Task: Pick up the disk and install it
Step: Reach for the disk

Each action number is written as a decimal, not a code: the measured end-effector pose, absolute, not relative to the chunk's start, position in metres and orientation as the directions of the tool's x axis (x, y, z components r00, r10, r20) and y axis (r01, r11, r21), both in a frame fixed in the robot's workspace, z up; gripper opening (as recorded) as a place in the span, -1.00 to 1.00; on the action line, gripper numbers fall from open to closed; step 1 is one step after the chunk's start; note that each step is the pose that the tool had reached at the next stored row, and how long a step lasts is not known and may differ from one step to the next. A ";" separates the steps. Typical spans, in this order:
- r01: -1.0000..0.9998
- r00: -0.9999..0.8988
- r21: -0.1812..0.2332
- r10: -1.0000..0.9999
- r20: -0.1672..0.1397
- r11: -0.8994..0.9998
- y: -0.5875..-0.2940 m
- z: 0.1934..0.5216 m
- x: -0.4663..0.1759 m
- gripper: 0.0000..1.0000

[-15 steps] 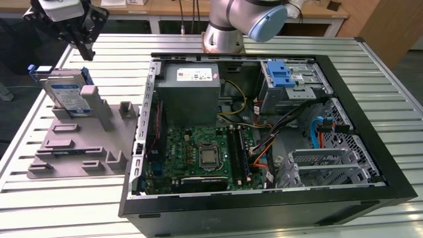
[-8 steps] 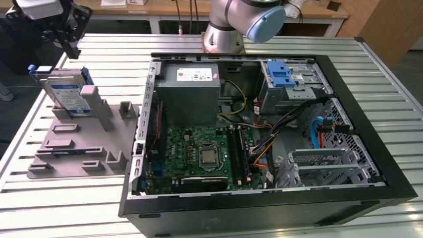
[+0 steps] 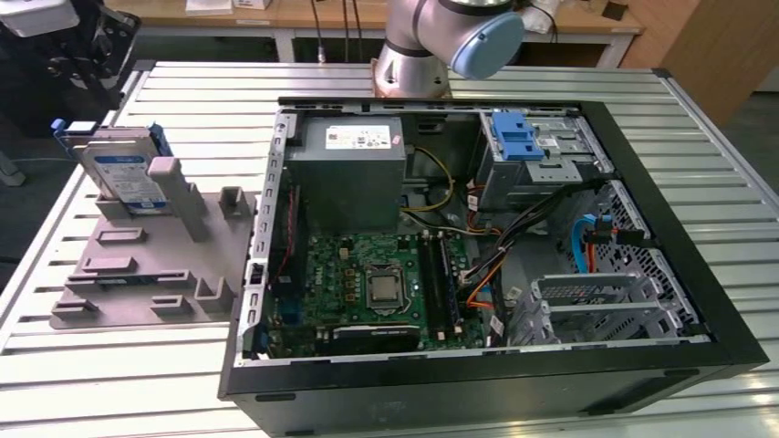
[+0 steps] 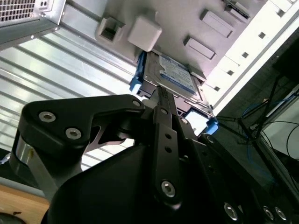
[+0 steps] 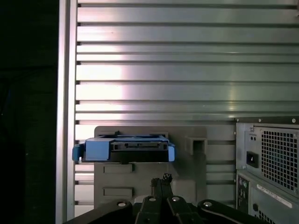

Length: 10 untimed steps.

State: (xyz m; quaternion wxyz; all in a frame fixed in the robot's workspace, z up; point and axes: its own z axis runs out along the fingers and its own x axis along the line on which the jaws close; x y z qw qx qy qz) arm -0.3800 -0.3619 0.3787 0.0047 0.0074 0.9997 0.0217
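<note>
One disk (image 3: 122, 175) upright in grey fixture (image 3: 134, 274); gripper (image 5: 162, 179) near, seemingly not touching

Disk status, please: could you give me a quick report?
Gripper close by disk. Disk upright in grey fixture, outside the computer case. Nothing seen between them.

Arm (image 3: 432, 41) cut by exterior view's top edge; disk (image 3: 119, 175) partly behind holder (image 3: 134, 274).

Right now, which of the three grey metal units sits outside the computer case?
The disk, blue-railed, standing on edge in the grey fixture; the power supply and drive cage sit inside the case.
</note>
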 end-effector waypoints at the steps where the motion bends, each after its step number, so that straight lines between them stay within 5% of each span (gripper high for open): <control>1: 0.014 -1.000 0.043 0.015 -0.009 0.999 -0.362 0.378 -0.383 -0.79; 10: 0.006 -1.000 0.042 0.006 -0.009 0.999 -0.357 0.373 -0.410 -0.79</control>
